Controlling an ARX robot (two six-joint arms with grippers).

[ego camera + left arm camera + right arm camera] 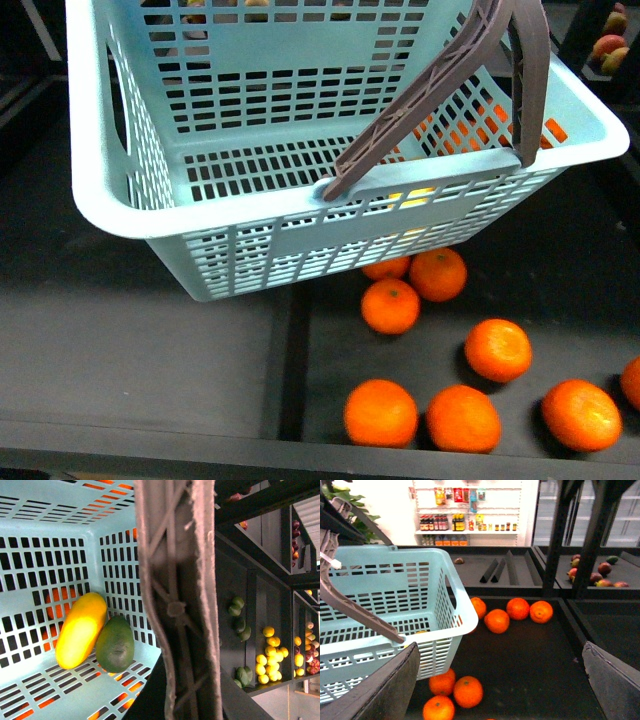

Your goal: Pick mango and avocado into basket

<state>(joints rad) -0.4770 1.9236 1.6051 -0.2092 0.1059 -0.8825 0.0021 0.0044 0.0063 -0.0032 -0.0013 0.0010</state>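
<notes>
The light teal basket [150, 215] hangs tilted above the dark shelf, carried by its brown-grey handle [430, 90]. My left gripper is shut on that handle [175, 605], which fills the middle of the left wrist view; the fingers themselves are partly hidden. Inside, on the slotted floor, the yellow-orange mango [80, 630] lies beside the dark green avocado [116, 644], the two touching. My right gripper [502, 680] is open and holds nothing, hovering to the right of the basket [420, 625] with its dark fingers [375, 690] spread wide over the shelf.
Several oranges [390, 305] lie on the black shelf under and in front of the basket; more oranges [518, 608] sit behind it. A dark post [555, 535] divides the shelf bays. Side shelves hold lemons [270, 650] and green fruit [239, 620].
</notes>
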